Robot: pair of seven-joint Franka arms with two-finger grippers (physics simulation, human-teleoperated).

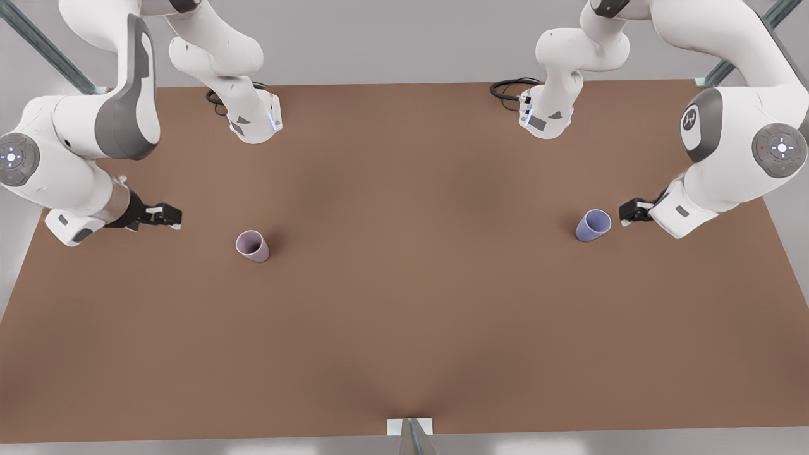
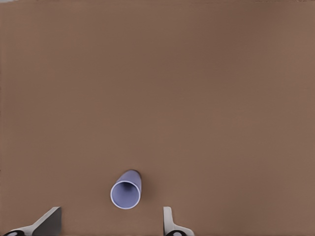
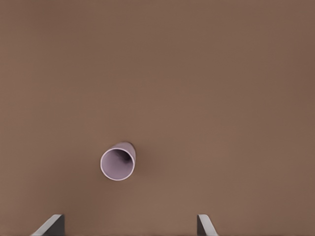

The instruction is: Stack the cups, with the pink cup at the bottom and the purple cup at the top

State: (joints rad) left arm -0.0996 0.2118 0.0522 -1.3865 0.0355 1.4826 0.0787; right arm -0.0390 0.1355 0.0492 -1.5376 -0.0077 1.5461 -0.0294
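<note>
The pink cup [image 1: 253, 246] stands upright nearest the camera on the brown table [image 1: 404, 328], toward the front view's left, with the right gripper [image 1: 165, 215] well apart beside it, fingers spread and empty. Toward the front view's right, the purple cup [image 1: 593, 225] stands upright, the left gripper [image 1: 634, 210] just beside it, fingers likewise spread. Count: two cups, two grippers. Both cups appear light, stiff and smooth-walled; a pinch across the tapered wall below the rim seems soundest.
</note>
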